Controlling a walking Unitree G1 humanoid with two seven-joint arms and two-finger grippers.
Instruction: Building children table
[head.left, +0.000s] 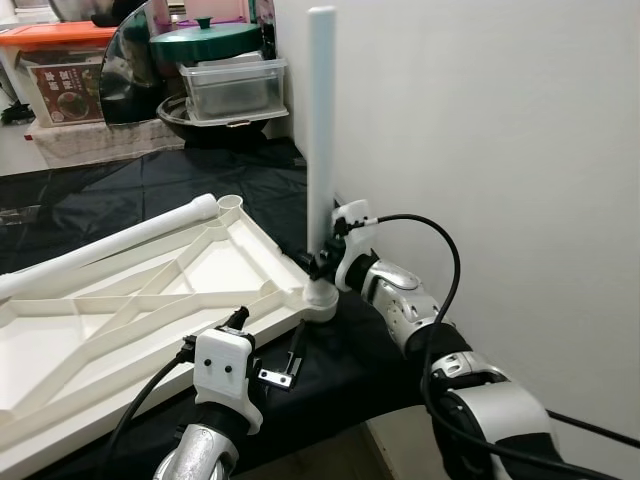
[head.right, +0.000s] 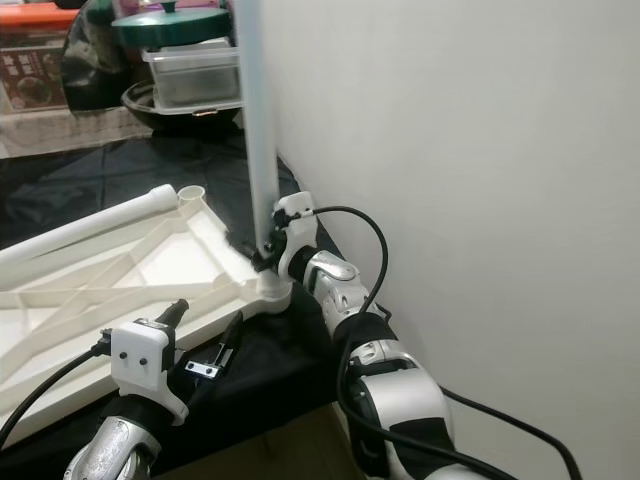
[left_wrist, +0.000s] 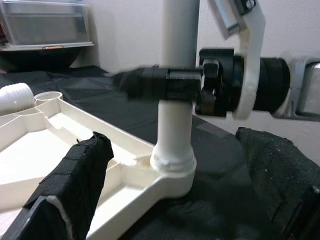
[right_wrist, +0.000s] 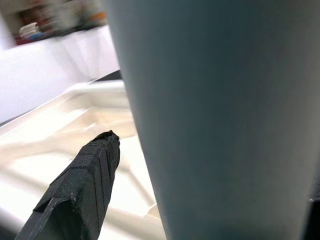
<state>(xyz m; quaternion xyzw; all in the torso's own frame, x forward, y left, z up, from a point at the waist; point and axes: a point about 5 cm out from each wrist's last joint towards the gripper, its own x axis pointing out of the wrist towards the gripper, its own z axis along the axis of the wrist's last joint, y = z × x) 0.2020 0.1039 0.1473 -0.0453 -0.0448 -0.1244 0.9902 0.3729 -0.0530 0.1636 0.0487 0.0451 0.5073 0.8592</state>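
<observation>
Two white table legs show: one leg (head.left: 321, 150) stands upright in the corner socket of the upturned tabletop (head.left: 120, 320), and a second leg (head.left: 110, 245) lies along its far edge on the black-draped surface (head.left: 150, 185). Right gripper (head.left: 318, 262) has its jaws open around the standing leg low down. Left gripper (left_wrist: 165, 200), jaws spread, hovers near that corner.

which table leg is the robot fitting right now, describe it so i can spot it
Find the white upside-down tabletop lying on the black cloth by the wall. At its corner nearest the wall, one white leg stands upright in a socket, with the right gripper open around it low down. The other leg lies flat along the far edge.
</observation>
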